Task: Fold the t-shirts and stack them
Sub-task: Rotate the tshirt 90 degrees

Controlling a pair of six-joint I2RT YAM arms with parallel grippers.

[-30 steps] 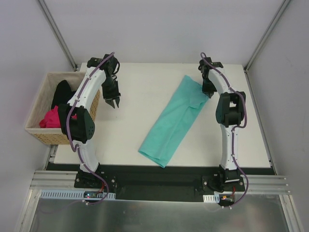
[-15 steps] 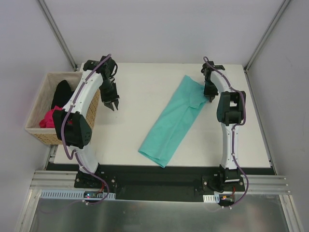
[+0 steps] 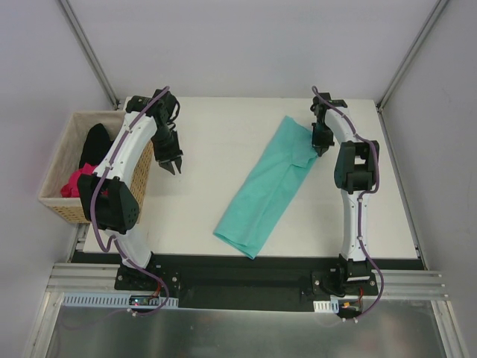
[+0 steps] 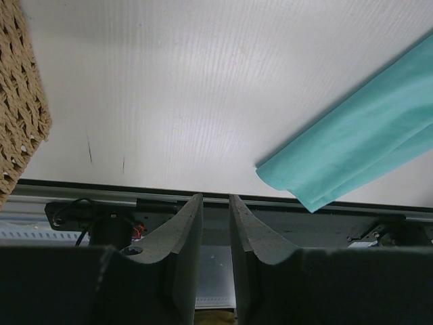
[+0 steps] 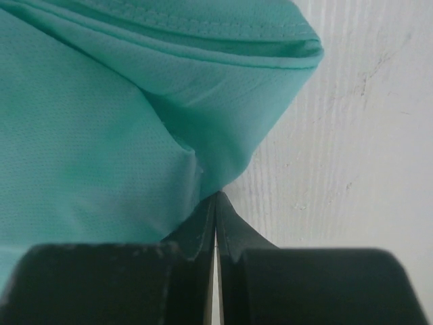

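A teal t-shirt (image 3: 272,183), folded into a long strip, lies diagonally across the white table. My right gripper (image 3: 319,151) is at its far right corner, and in the right wrist view it (image 5: 216,198) is shut, empty, against the edge of the teal cloth (image 5: 135,135). My left gripper (image 3: 173,167) hangs over the bare table beside the basket, well left of the shirt. Its jaws (image 4: 215,203) stand a narrow gap apart with nothing between them, and the shirt's near end (image 4: 365,145) shows to the right. A magenta t-shirt (image 3: 74,183) and a black t-shirt (image 3: 95,143) lie in the basket.
A woven wicker basket (image 3: 56,203) stands off the table's left edge, and its corner shows in the left wrist view (image 4: 20,101). Grey walls and metal frame posts enclose the table. A black rail runs along the near edge.
My left gripper has drifted a little back, toward the table's near edge. My right gripper has stayed at the shirt's corner, shifting only slightly.
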